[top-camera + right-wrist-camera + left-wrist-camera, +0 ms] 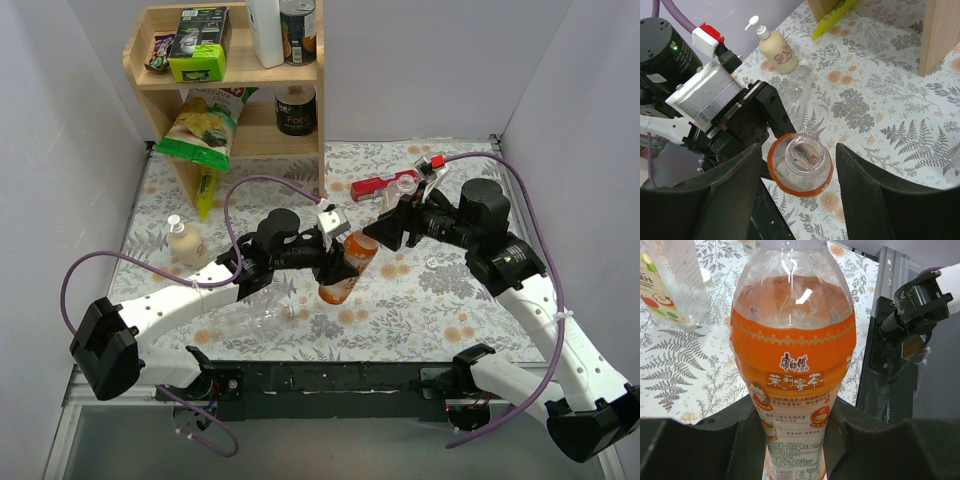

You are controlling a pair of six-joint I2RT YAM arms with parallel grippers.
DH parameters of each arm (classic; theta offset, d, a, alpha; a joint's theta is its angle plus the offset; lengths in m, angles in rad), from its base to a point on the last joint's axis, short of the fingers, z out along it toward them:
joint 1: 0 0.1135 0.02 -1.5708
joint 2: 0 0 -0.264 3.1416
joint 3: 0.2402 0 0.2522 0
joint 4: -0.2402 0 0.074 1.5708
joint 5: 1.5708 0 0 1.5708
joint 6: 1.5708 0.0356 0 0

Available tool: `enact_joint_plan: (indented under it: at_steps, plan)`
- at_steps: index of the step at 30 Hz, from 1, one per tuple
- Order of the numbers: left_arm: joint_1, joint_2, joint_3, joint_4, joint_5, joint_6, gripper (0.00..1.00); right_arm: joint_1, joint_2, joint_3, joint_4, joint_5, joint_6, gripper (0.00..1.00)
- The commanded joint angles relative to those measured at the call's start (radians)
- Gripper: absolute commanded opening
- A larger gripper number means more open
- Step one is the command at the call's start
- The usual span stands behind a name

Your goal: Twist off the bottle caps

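Nearby, clear bottle (pixel 262 320): flat on the flowered table (pixel 450 320), lower centre of the top view, just under the left arm; cap end too faint to make out.
Left gripper (pixel 795 442): clenched on the lower body of the orange bottle (pixel 795 355), one dark finger pressed to each side of the label.
Orange bottle, place: mid-frame in the top view, lifted off the table between the two arms.
Long axis: tilted, base toward the lower part of the frame, mouth aimed up and to the right, straight at the right wrist.
Right gripper (pixel 799 150): released, spread wide, one finger on either side of the mouth, apparently touching nothing.
Nearer arm: right for the mouth, left for the body.
Cap: none on this neck; bare open rim in the right wrist view, no tea visible down inside. Whereabouts of the loose cap not clear.
Judgement: this bottle looks done; coming move likely the right gripper closing on the neck, to take the bottle over from the left.
Label text: "康师傅" in white script, "茉莉蜜茶" on a pale band beneath, a line beginning "100%" lower down; smaller print unreadable.
Pump bottle (pixel 186 243): upright at middle left, cream body, red mark unreadable.
Shelf (pixel 320 130): upper left, with crisp bag (pixel 205 125), green box (pixel 200 45), dark tin (pixel 296 112); writing too small to read.
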Motion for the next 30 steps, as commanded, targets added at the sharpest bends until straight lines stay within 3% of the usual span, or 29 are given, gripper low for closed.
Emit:
enact_joint_plan:
  at_steps: [1,6,7,8,11,12,13,15,16,23,30]
  plan:
    - [-0.008,-0.013,0.032,0.006,-0.01,0.013,0.34,0.017,0.008,0.013,0.012,0.015,-0.028,0.67]
    - [-0.01,-0.013,0.029,0.007,-0.01,0.016,0.34,0.033,0.027,0.0,0.029,0.004,-0.032,0.54]
    - [-0.01,-0.013,0.028,0.009,-0.01,0.016,0.34,0.035,0.031,-0.003,0.032,0.001,-0.034,0.46]
    - [-0.01,-0.013,0.029,0.009,-0.012,0.017,0.34,0.038,0.031,-0.007,0.037,-0.002,-0.035,0.26]
    - [-0.011,-0.01,0.026,0.012,-0.021,0.01,0.44,0.038,0.021,-0.013,0.026,0.039,-0.05,0.01]
    - [-0.011,-0.008,0.026,0.013,-0.032,0.008,0.53,0.038,0.016,-0.006,0.01,0.065,-0.063,0.01]
    - [-0.011,-0.01,0.023,0.018,-0.03,0.005,0.74,0.038,0.007,0.0,-0.015,0.094,-0.077,0.01]
    - [-0.011,-0.011,0.021,0.019,-0.036,0.0,0.85,0.038,-0.009,0.01,-0.076,0.205,-0.115,0.01]
    - [-0.011,-0.015,0.021,0.021,-0.041,-0.003,0.98,0.04,-0.022,0.01,-0.093,0.245,-0.126,0.01]
    - [0.004,-0.025,0.04,-0.001,-0.18,-0.012,0.98,0.038,-0.085,-0.079,-0.104,0.547,-0.216,0.01]
    - [0.053,-0.025,0.051,-0.042,-0.462,-0.067,0.98,0.038,-0.124,-0.211,0.095,0.693,-0.308,0.01]
